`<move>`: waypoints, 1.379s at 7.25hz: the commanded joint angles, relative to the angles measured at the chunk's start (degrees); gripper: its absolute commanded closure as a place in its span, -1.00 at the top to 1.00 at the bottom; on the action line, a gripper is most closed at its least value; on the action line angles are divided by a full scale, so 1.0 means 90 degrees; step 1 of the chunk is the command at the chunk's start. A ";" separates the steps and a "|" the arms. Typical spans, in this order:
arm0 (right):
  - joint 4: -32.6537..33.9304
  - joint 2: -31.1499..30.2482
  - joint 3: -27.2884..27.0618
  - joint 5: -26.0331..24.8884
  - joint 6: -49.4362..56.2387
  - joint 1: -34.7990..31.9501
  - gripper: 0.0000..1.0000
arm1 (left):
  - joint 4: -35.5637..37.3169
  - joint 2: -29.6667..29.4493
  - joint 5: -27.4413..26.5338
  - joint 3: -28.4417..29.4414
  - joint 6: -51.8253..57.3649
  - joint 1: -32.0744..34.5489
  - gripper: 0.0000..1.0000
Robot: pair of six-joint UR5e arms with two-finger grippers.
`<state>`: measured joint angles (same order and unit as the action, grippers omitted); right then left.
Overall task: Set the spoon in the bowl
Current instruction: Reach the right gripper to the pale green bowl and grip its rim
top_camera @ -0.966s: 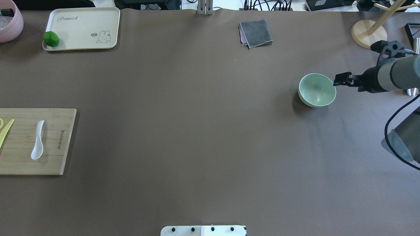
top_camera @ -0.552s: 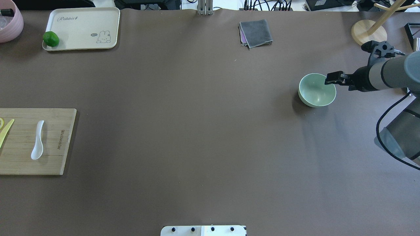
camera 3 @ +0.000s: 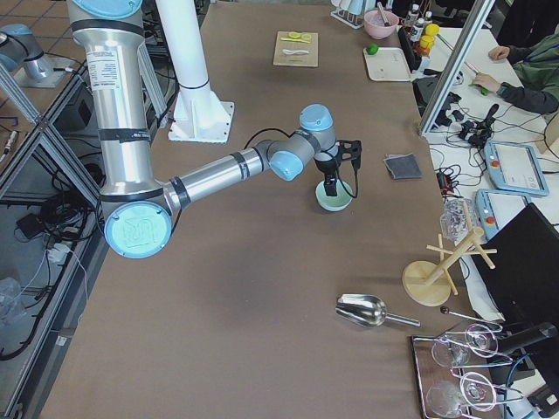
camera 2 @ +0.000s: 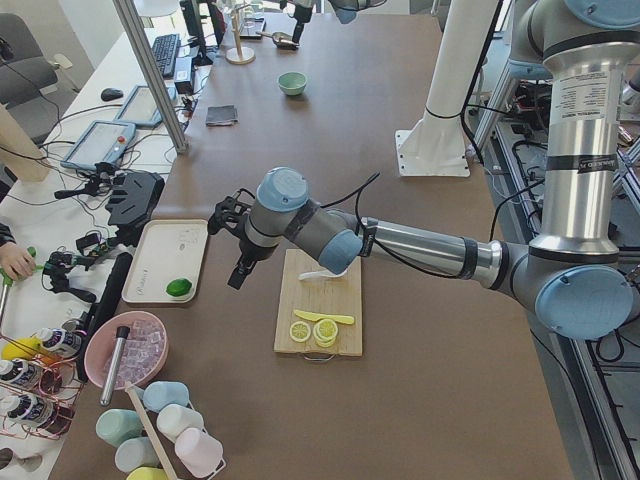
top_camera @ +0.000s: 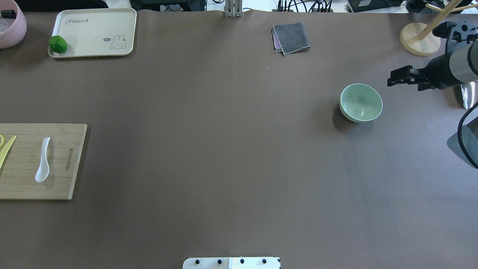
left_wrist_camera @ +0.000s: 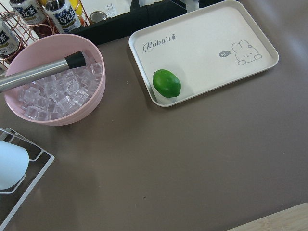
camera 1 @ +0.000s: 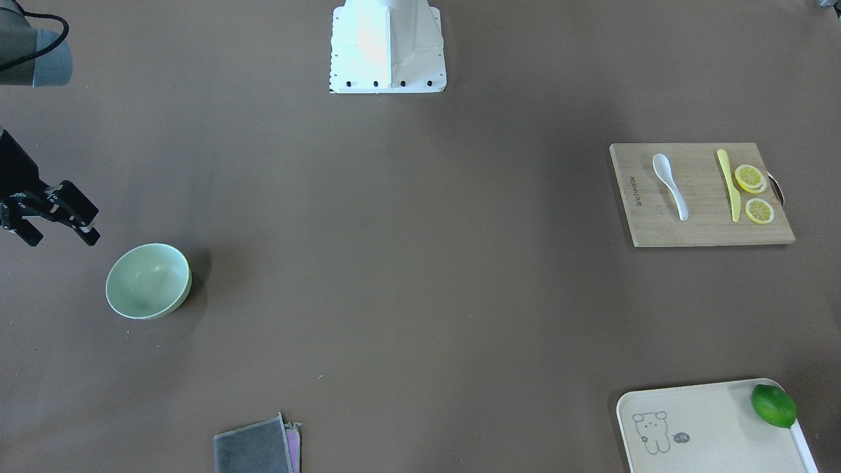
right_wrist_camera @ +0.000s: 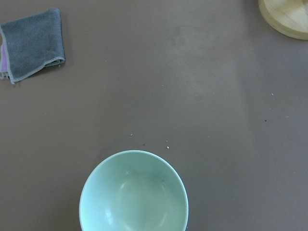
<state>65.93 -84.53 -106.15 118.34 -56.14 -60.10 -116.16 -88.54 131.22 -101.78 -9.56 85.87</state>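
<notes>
White soup spoon [top_camera: 43,160] is laid on the cutting board [top_camera: 67,186] at the bench's [top_camera: 224,149] 9 o'clock, well apart from the mint-green bowl [top_camera: 360,102]. Right gripper [top_camera: 393,78] is held wide at the bowl's 2 o'clock; left gripper's state cannot be told.

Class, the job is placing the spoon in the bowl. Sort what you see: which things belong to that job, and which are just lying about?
Belong: white spoon, on the cutting board; mint-green bowl.
Lying about: yellow knife; lemon slices; lime; cream tray; grey cloth; pink ice bowl.
</notes>
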 commanded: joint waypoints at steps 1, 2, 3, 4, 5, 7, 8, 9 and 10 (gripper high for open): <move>-0.0049 0.0084 0.0211 -0.0905 -0.0846 0.0676 0.91 | -0.0003 0.0014 0.0000 0.0000 0.0008 0.0000 0.97; -0.0272 0.0114 0.0397 -0.1280 -0.1084 0.0991 0.91 | -0.0003 0.0014 0.0000 0.0000 0.0008 0.0000 0.97; -0.0835 0.0008 0.0630 -0.1283 -0.1116 0.0994 0.91 | -0.0003 0.0014 0.0000 0.0000 0.0008 0.0000 0.97; -0.1266 -0.0003 0.1048 -0.1303 -0.1222 0.1014 0.88 | -0.0013 0.0024 0.0010 0.0000 -0.0002 0.0000 0.97; -0.1909 -0.0003 0.1536 -0.1312 -0.1272 0.1033 0.81 | -0.0013 0.0033 0.0010 -0.0009 -0.0002 0.0000 0.97; -0.2364 0.0085 0.1795 -0.1525 -0.1934 0.1257 0.40 | -0.0013 0.0043 0.0019 -0.0009 0.0008 0.0000 0.97; -0.2374 0.0105 0.1747 -0.1788 -0.2536 0.1461 -0.47 | -0.0023 0.0043 0.0039 -0.0009 0.0008 0.0000 0.97; -0.2374 0.0105 0.1727 -0.2042 -0.2754 0.1647 -0.99 | -0.0023 0.0043 0.0049 -0.0009 0.0008 0.0000 0.97; -0.2307 0.0114 0.1485 -0.2093 -0.2805 0.1716 -1.00 | -0.0032 0.0043 0.0049 -0.0019 -0.0002 0.0000 0.97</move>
<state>44.80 -83.61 -91.05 101.03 -79.50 -46.02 -116.38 -88.16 131.60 -101.89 -9.51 85.87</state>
